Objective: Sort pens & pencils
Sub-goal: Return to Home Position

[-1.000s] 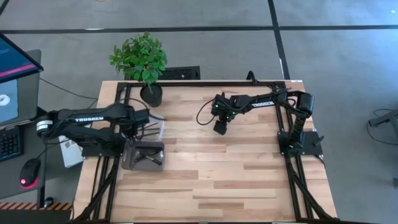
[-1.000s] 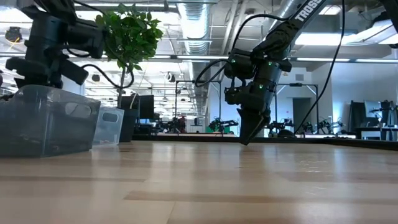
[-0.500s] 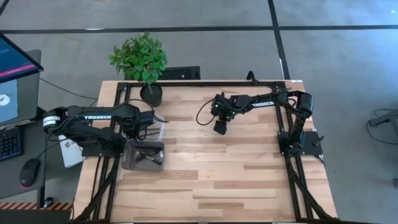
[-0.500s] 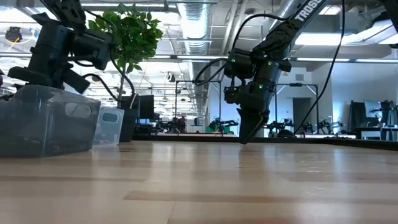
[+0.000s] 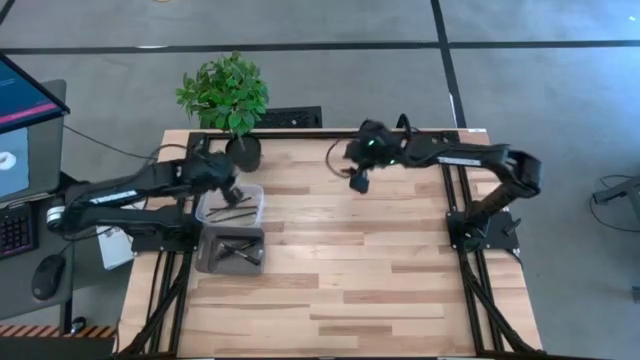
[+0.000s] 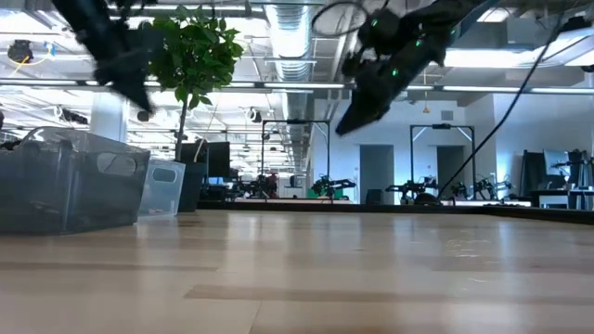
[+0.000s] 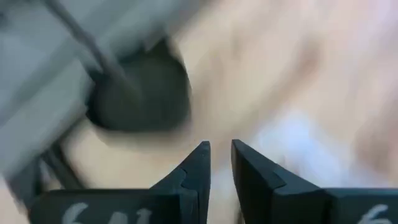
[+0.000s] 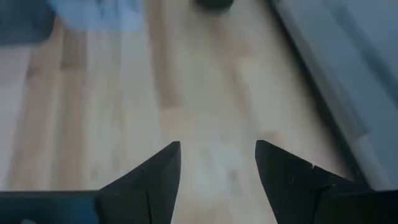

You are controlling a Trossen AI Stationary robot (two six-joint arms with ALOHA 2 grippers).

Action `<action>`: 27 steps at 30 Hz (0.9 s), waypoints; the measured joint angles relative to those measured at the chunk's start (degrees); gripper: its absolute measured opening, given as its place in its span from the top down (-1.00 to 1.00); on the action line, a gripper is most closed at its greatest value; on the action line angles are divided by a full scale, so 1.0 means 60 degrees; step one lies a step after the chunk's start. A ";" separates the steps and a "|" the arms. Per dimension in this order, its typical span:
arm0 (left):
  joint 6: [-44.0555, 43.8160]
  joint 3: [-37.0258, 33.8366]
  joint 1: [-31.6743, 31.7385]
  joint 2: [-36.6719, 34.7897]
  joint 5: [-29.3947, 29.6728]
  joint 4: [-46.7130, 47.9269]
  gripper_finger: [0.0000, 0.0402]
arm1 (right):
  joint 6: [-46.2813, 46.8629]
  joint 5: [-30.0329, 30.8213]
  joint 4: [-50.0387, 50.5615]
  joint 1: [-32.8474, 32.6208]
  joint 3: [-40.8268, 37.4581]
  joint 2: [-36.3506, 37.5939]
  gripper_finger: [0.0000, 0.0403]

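Two bins on the table's (image 5: 400,280) left side hold the pens & pencils (image 5: 233,211).
Only the high view lets us see inside: dark sticks in the clear bin (image 5: 259,203) and the grey bin (image 5: 203,262); the low view gives just their walls. Left gripper (image 7: 221,147) by the plant pot (image 5: 243,152), nearly closed, empty. Right gripper (image 8: 217,149) raised at the far side, spread open, empty.
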State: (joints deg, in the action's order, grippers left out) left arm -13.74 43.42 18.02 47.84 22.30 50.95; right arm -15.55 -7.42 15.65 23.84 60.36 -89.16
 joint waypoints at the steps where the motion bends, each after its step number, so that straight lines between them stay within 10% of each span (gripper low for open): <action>1: 0.0082 -0.0078 -0.0017 -0.0284 0.0485 -0.0857 0.72 | -0.0245 -0.0004 -0.0094 0.0142 0.0000 0.0224 -0.14; 12: 0.4199 -0.0390 0.0520 -0.1026 0.1137 -0.6259 0.72 | -0.0648 -0.1580 -0.1599 0.2494 -0.1310 0.3021 -0.14; 27: 0.4026 -0.4239 0.1147 -0.4984 0.0751 -0.8025 0.72 | 0.0777 -0.1938 -0.4811 0.3625 -0.6343 0.7995 -0.14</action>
State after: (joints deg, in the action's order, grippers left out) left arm 10.42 17.99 24.91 17.94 26.81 2.80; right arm -10.89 -19.05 -13.21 45.58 22.30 -41.18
